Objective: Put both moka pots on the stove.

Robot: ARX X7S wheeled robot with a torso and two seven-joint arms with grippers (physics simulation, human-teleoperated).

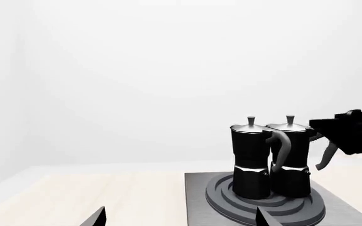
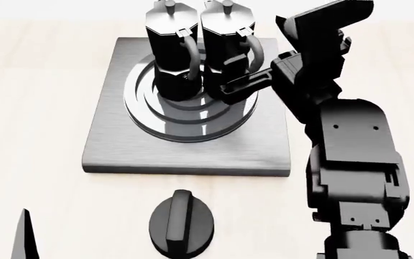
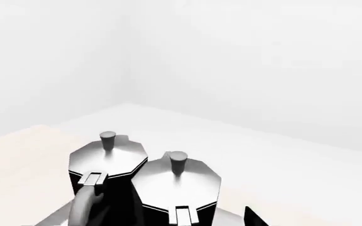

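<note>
Both moka pots stand upright side by side on the raised rings of the stove (image 2: 114, 145): the left pot (image 2: 170, 48) and the right pot (image 2: 225, 38), handles toward my right. My right gripper (image 2: 226, 74) is open, its fingers on either side of the right pot's handle, gripping nothing. The right wrist view looks down on both silver lids (image 3: 109, 160) (image 3: 176, 181), with one fingertip (image 3: 251, 219) showing. My left gripper (image 1: 179, 221) is open and empty, low over the table left of the stove (image 1: 197, 202). That view shows both pots (image 1: 251, 160) (image 1: 294, 160) and the right gripper (image 1: 322, 141).
A low round black knob (image 2: 181, 222) with a raised ridge lies on the light wooden table in front of the stove. My right arm (image 2: 354, 156) stretches over the stove's right edge. One left finger (image 2: 26, 237) shows at the near left.
</note>
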